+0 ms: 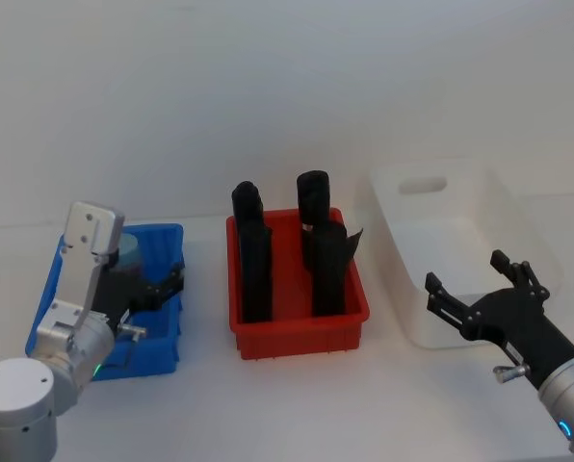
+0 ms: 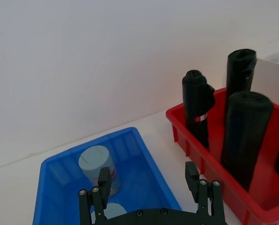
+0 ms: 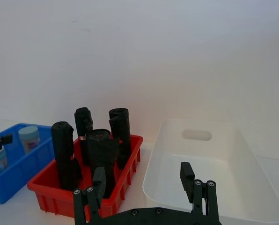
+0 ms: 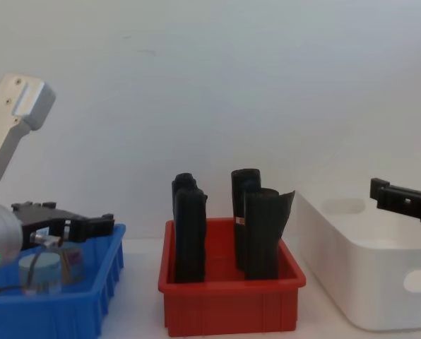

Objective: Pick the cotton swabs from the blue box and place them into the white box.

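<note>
The blue box (image 1: 162, 241) sits at the table's left. Two cotton swabs jars stand in it, one (image 2: 98, 168) upright ahead of my left gripper (image 2: 148, 180) and one (image 2: 107, 211) partly hidden under that gripper. The left gripper (image 1: 174, 281) hovers open over the blue box, holding nothing. From the chest the jars (image 4: 41, 272) show above the box's front rim below the left gripper (image 4: 90, 226). The white box (image 1: 480, 207) stands at the right with nothing visible inside it. My right gripper (image 1: 465, 271) hangs open over its near end (image 3: 209, 164), holding nothing.
A red bin (image 1: 297, 322) with several tall black rolls (image 1: 253, 260) stands between the blue and white boxes. Bare white table lies in front of all three containers, and a plain white wall rises behind them.
</note>
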Motion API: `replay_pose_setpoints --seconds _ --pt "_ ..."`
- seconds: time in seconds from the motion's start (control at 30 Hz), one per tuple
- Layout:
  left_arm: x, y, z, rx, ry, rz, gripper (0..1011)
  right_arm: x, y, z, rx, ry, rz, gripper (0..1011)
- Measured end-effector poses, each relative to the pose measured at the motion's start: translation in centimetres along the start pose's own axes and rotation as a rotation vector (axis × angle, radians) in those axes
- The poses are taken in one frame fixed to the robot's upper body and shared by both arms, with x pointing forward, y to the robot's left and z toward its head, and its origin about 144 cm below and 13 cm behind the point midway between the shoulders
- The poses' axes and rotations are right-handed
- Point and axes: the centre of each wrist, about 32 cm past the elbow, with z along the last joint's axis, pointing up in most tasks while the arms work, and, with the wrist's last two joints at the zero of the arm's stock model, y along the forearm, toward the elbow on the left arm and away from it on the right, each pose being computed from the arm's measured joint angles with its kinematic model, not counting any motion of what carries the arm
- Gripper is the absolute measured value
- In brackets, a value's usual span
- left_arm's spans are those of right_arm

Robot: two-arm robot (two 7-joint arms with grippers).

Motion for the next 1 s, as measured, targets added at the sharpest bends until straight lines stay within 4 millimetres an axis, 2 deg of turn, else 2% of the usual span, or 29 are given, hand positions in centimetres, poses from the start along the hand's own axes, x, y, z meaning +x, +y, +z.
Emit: replay_pose_setpoints --seconds 0.5,1.0 --pt "2.4 -0.5 -1.6 0.092 0.044 0.042 1004 0.0 0.0 0.0 0.000 0.000 0.000 1002" --pt "3.6 -0.4 -2.9 0.137 0.084 0.064 1004 0.0 0.0 0.0 0.000 0.000 0.000 1002"
